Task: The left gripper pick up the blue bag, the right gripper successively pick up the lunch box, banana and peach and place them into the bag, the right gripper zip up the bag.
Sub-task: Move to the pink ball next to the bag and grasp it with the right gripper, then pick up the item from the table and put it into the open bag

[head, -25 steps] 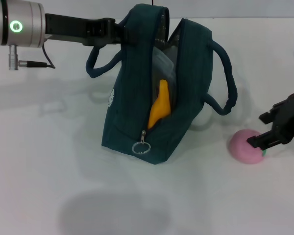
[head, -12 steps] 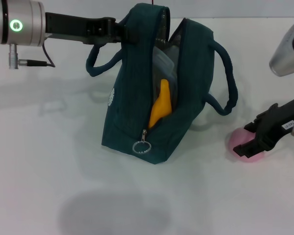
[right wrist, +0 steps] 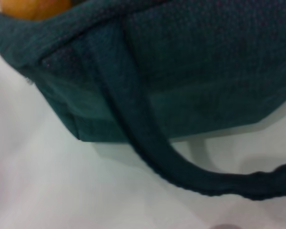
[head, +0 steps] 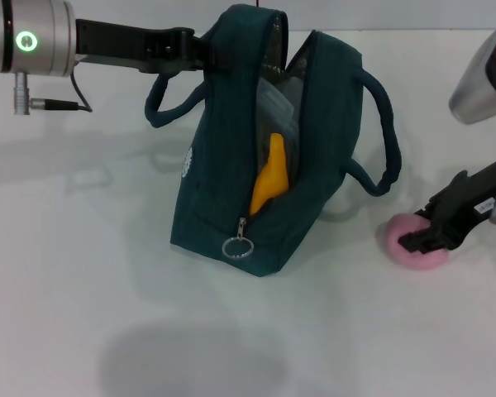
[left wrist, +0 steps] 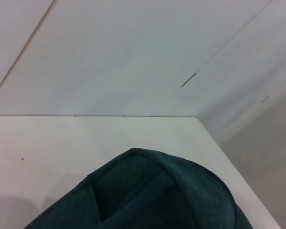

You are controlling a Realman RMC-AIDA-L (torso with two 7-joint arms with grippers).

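Status for you: left gripper (head: 200, 51) sits at the top rear edge of the large dark teal-blue fabric bag (head: 231, 198), arm reaching in from your left in the head view. Its fingers are clamped on the bag's upper edge, propping the bag upright with the mouth gaping open. Left wrist view gives you only the bag's fabric top (left wrist: 148, 191) against the white table (left wrist: 62, 143) and wall; no fingers visible there.

Inside the open mouth you can see the yellow-orange curved banana (head: 269, 178) standing on end, and behind it the clear plastic lunch box (head: 274, 103), partly hidden by the fabric. Silver ring zipper pull (head: 238, 247) hangs at the front lower end of the open zip. One looped handle (head: 380, 124) droops on the right side of the bag, the other on the left just under the left arm.

Right gripper (head: 422, 236) is down at the table, right of the bag and apart from it. Its black fingers straddle the small round pink peach (head: 409, 248), which rests on the table. You can't tell from the head view whether the pads are actually pressing on the peach or just beside it. Right wrist view shows only the bag's side and its handle (right wrist: 148, 143), with a sliver of the banana (right wrist: 35, 7) at the frame edge.
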